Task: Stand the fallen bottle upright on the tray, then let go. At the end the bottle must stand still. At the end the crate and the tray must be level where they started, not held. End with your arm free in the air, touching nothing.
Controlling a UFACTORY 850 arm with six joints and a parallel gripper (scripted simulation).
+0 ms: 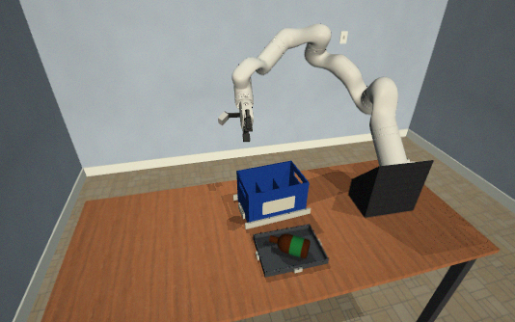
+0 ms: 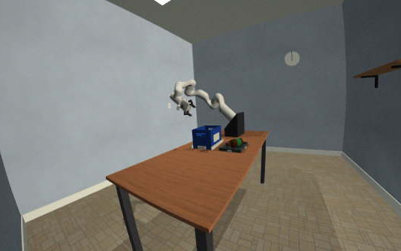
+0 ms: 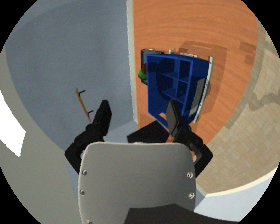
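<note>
The brown bottle with a green band [image 1: 297,246] [image 2: 237,142] [image 3: 142,74] lies on its side in the dark tray [image 1: 273,263] [image 3: 150,51]. In the top view its neck points left. The tray sits flat on the table. The blue crate [image 1: 254,207] [image 2: 200,140] [image 3: 157,102] stands level behind the tray, its open top showing dividers. My gripper [image 1: 246,137] [image 2: 191,110] [image 3: 138,106] is open and empty, high above the table and well above the crate, away from the bottle. In the wrist view the crate hides part of the tray and bottle.
A pale rail [image 1: 278,219] runs along the crate's foot, between crate and tray. Small pale blocks, one of them at the tray's front edge [image 1: 298,270], touch or flank the tray. The black arm mount [image 1: 396,188] [image 2: 235,126] stands to the right of the crate in the top view.
</note>
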